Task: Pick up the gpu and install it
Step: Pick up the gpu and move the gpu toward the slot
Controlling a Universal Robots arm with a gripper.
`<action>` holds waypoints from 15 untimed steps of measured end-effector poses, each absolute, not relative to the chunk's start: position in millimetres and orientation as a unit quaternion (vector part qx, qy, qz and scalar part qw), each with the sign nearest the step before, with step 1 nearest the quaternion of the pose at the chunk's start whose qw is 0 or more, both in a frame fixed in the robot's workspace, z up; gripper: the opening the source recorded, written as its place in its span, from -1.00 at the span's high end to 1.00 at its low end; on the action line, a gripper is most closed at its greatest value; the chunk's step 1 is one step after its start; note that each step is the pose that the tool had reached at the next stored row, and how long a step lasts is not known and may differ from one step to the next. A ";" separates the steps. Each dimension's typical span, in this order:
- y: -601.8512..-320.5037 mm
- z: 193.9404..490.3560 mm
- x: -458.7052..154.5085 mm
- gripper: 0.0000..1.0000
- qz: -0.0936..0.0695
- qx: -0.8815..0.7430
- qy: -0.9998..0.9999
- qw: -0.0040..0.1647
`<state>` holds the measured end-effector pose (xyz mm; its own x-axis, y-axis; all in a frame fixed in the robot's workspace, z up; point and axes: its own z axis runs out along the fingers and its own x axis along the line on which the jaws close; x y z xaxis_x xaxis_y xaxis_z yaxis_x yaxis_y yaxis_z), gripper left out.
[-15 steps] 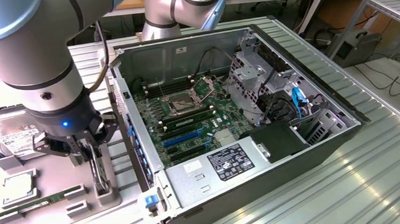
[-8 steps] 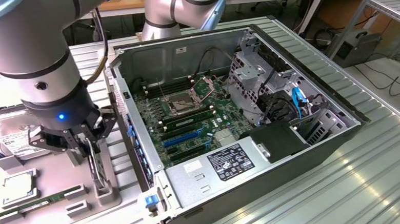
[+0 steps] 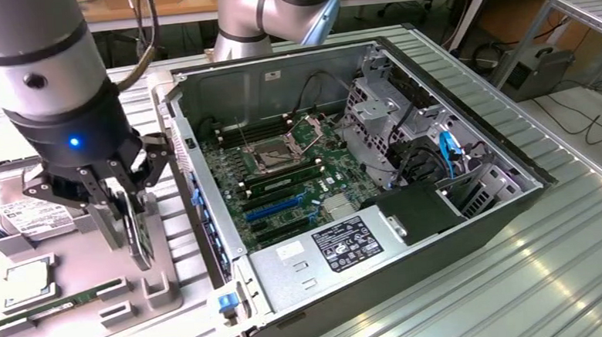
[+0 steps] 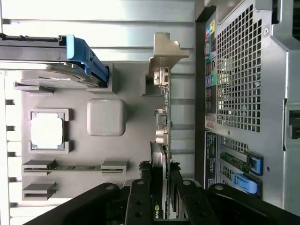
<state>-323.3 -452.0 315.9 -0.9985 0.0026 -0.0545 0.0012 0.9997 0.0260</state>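
The gpu (image 3: 137, 240) is a thin dark card standing on edge over the grey parts tray (image 3: 182, 252), at the exterior view's left beside the open computer case (image 3: 190, 136). My gripper (image 3: 127, 224) comes down on it from above, with a finger pressed against each flat side. In the wrist view the gpu (image 4: 162, 123) runs away from my gripper (image 4: 161, 199), and its silver bracket (image 4: 167, 52) is at the far end. The black fingers (image 4: 138, 201) sit on either side of the card. Whether the card's lower edge rests in its tray holder I cannot tell.
The motherboard (image 3: 280, 177) lies in the case with blue and black card slots (image 3: 267, 209) near the power supply (image 3: 331, 248). On the tray are a hard drive (image 3: 35, 217), a processor chip (image 3: 23, 279) and a green memory stick (image 3: 61, 304). The case's perforated rear wall (image 4: 239, 70) stands close beside the card.
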 end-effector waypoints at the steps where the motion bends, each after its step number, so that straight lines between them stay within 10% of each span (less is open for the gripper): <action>1: -452.3 325.2 -323.1 0.47 0.013 0.001 1.000 0.027; 15: -468.3 399.8 -300.6 0.47 0.014 0.001 1.000 0.027</action>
<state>-300.6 -468.3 399.8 -0.9986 0.0028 -0.0533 0.0014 0.9996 0.0273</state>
